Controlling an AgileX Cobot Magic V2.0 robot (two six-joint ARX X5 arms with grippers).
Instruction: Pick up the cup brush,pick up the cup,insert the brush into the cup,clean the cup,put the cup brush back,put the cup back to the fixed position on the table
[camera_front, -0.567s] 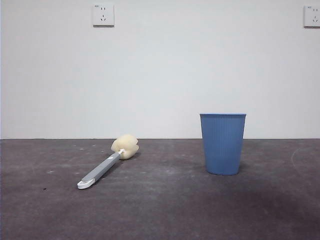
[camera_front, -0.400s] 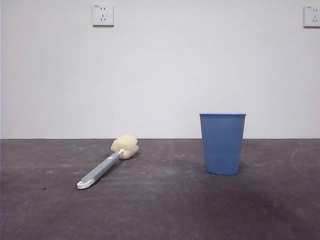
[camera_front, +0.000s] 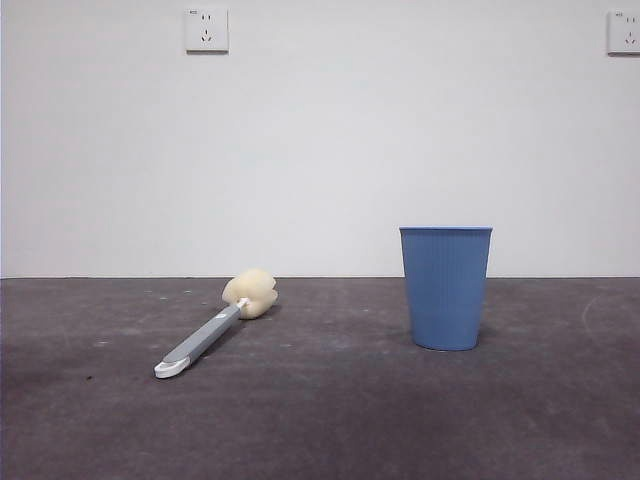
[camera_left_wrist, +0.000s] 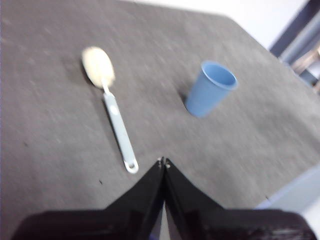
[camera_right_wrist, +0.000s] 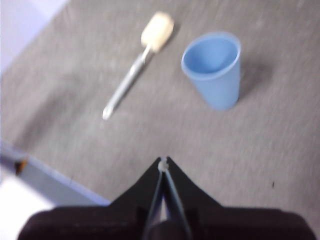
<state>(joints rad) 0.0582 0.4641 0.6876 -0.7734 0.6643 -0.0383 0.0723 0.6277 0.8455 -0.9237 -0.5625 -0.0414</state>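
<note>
The cup brush (camera_front: 212, 325) lies flat on the table (camera_front: 330, 420) at the left, its cream sponge head toward the wall and its white tip toward the front. It also shows in the left wrist view (camera_left_wrist: 112, 110) and the right wrist view (camera_right_wrist: 137, 62). The blue cup (camera_front: 446, 288) stands upright and empty at the right; it shows in the left wrist view (camera_left_wrist: 210, 89) and the right wrist view (camera_right_wrist: 215, 70). My left gripper (camera_left_wrist: 164, 162) is shut and empty, high above the table short of the brush's tip. My right gripper (camera_right_wrist: 163, 165) is shut and empty, high above the table short of the cup.
A white wall with two sockets (camera_front: 206, 30) stands behind the table. The table's edge (camera_right_wrist: 55, 172) shows close to my right gripper, and another edge (camera_left_wrist: 295, 185) shows near my left gripper. Neither arm appears in the front view.
The brush and the cup have not moved. A faint shadow on the table's front has shifted and faded.
</note>
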